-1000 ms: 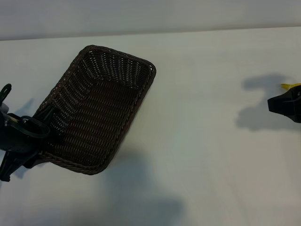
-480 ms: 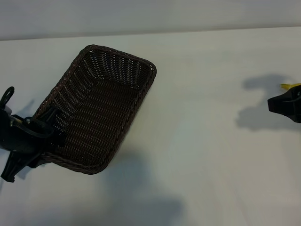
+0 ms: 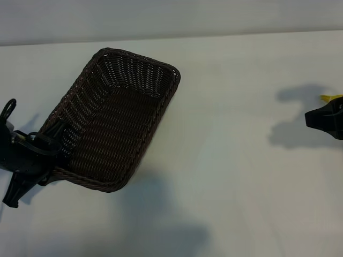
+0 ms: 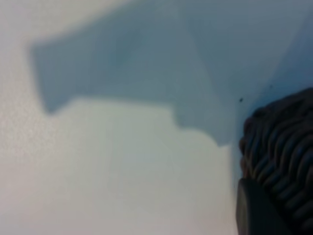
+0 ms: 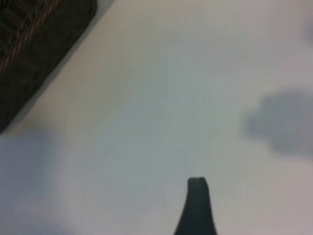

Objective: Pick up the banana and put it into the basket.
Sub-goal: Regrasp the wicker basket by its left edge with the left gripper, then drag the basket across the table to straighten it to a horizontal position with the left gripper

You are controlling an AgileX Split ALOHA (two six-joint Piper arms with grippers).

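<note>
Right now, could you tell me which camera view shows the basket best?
The exterior view: the whole basket is visible from above, rim and interior. The left wrist view catches only a blurred stretch of woven rim, and the right wrist view only one dark corner.

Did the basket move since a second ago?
Yes. The basket has shifted slightly: its far corner now sits a bit nearer the table's back edge and further right, with the left gripper at its rim.

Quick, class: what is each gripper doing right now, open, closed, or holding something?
Left gripper: closed on the near left rim of the basket.
Right gripper: at the table's right edge, open, not visibly holding anything.
</note>
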